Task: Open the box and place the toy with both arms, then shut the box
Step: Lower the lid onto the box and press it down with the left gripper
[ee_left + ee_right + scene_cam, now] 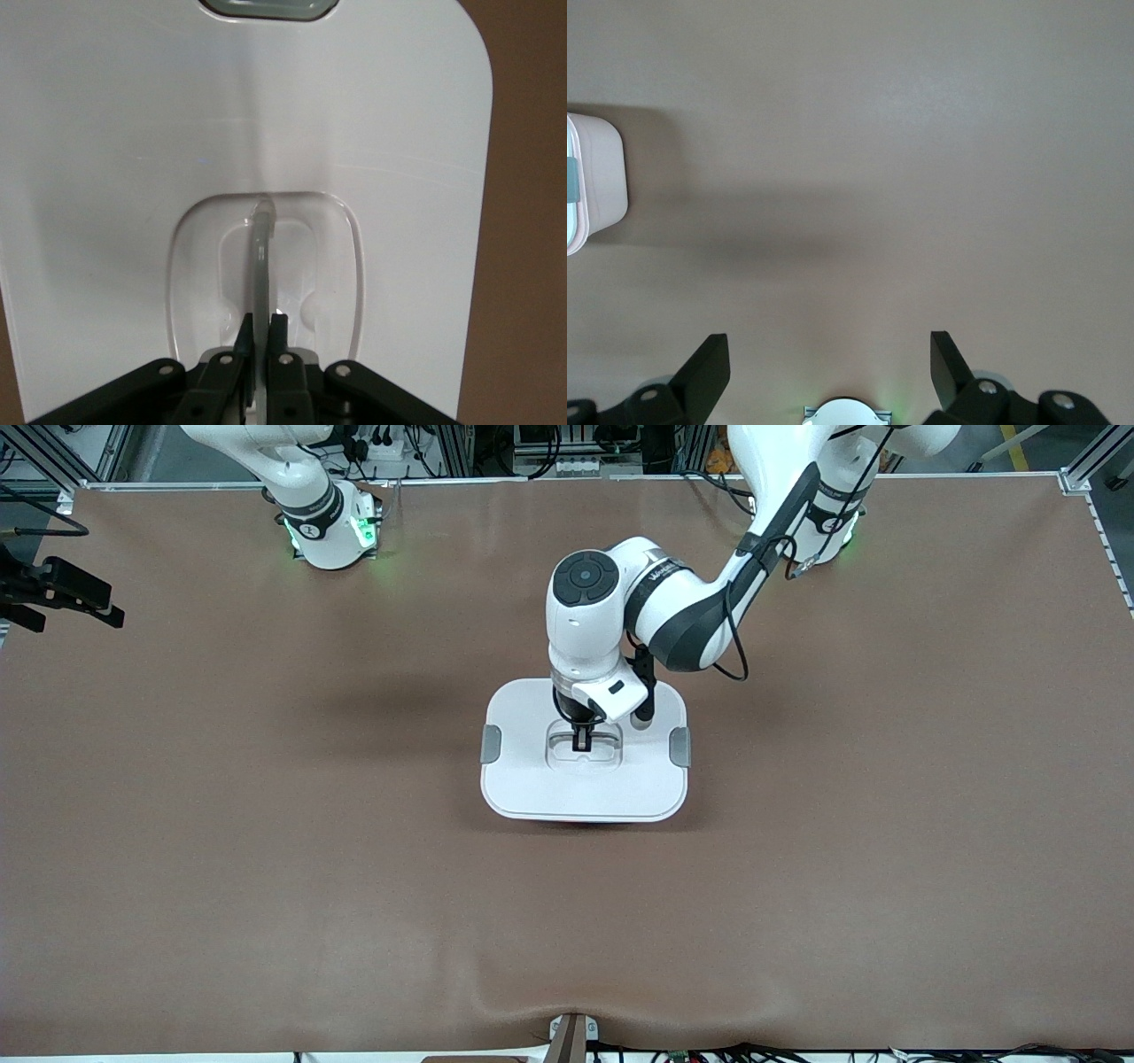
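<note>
The box [585, 784] stands in the middle of the table with its white lid [354, 115] on. One grey clip sits on each short side [491, 744] [679, 746]. My left gripper [582, 742] reaches straight down into the lid's recess. In the left wrist view the left gripper [264, 329] is shut on the thin upright grey handle [260, 257]. The right wrist view has my right gripper [830, 363] open and holding nothing, over bare table near its own base [846, 413]. A corner of the box [598, 181] shows there. The toy is out of view.
Brown table cover [266, 824] spreads all round the box. The two arm bases [330, 536] [828, 531] stand along the table's edge farthest from the front camera. A black piece of hardware [62, 593] juts in at the right arm's end.
</note>
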`<act>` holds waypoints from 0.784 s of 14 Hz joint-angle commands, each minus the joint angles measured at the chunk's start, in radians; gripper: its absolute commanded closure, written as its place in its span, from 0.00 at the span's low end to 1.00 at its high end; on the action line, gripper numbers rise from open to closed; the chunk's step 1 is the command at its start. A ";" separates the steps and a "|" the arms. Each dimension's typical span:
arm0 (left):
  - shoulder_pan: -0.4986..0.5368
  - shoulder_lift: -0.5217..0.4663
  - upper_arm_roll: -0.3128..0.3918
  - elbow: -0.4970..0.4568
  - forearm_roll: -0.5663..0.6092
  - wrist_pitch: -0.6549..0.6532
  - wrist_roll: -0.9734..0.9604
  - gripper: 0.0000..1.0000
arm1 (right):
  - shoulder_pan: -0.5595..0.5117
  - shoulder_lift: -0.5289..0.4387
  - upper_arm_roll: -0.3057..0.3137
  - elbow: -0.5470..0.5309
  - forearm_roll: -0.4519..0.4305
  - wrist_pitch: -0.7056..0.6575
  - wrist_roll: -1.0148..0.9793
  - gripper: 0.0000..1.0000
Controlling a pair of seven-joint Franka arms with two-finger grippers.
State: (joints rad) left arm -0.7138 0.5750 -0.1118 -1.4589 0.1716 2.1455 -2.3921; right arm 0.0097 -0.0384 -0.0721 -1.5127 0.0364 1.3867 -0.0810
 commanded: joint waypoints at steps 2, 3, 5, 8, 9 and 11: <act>-0.024 -0.026 0.006 -0.037 0.025 0.028 -0.016 1.00 | -0.019 -0.020 0.017 -0.007 -0.015 -0.008 0.012 0.00; -0.024 -0.029 0.006 -0.049 0.025 0.033 -0.016 1.00 | -0.019 -0.020 0.017 -0.007 -0.015 -0.008 0.012 0.00; -0.023 -0.041 0.007 -0.073 0.026 0.046 -0.009 1.00 | -0.019 -0.020 0.018 -0.007 -0.013 -0.008 0.012 0.00; -0.013 -0.082 0.006 -0.133 0.034 0.080 0.001 1.00 | -0.019 -0.020 0.017 -0.007 -0.015 -0.009 0.013 0.00; -0.010 -0.087 0.006 -0.136 0.032 0.080 0.001 1.00 | -0.019 -0.020 0.017 -0.007 -0.015 -0.009 0.013 0.00; -0.007 -0.086 0.006 -0.136 0.032 0.080 0.001 1.00 | -0.017 -0.020 0.017 -0.007 -0.015 -0.024 0.012 0.00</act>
State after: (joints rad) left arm -0.7272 0.5335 -0.1067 -1.5433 0.1783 2.2038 -2.3916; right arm 0.0097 -0.0384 -0.0721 -1.5127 0.0363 1.3837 -0.0810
